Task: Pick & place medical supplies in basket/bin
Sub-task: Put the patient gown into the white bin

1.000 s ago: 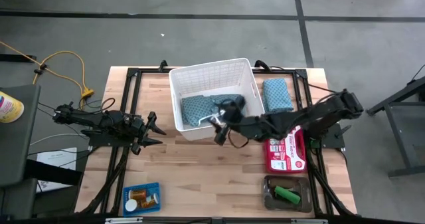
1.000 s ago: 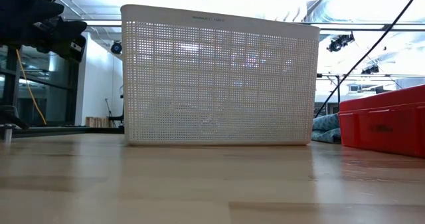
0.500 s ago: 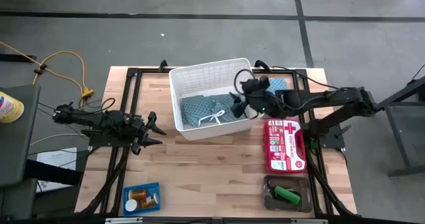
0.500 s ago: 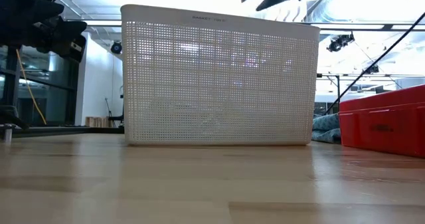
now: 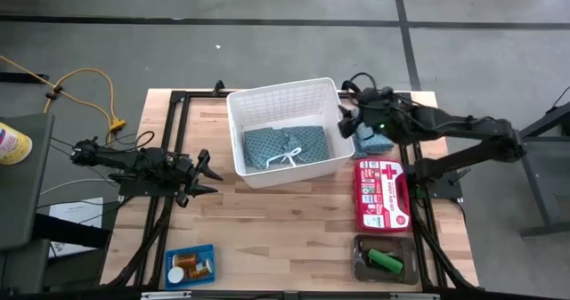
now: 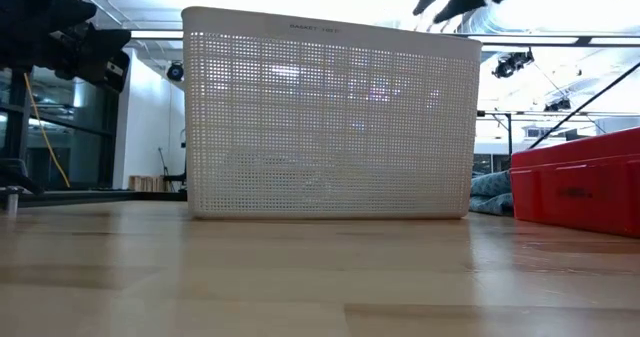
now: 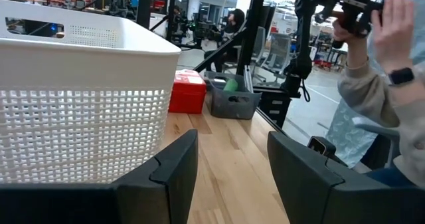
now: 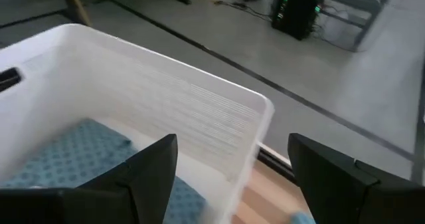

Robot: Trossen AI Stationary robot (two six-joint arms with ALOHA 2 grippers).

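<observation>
- Two teal cloths were in play: one teal cloth point(image 5: 285, 145) lay inside the white basket point(image 5: 239, 133), and the second teal cloth point(image 5: 372, 140) lay on the table just beside the basket's right wall, partly hidden under the right arm.
- The second cloth looked soft, light and limp; it would likely sag and drape when lifted, so a pinch on a bunched fold near its middle seemed the safest hold, rather than a loose edge.
- The right gripper point(image 5: 349, 119) hovered above the basket's right rim, close to that cloth, with its fingers spread apart and nothing between them.
- The left gripper point(image 5: 207, 177) waited over the table to the left of the basket, fingers parted and empty.
- Compared with a second earlier, the right arm had swung away from the basket's front wall, crossed over the basket and reached its right side; the cloth in the basket and the left arm had not moved.
</observation>
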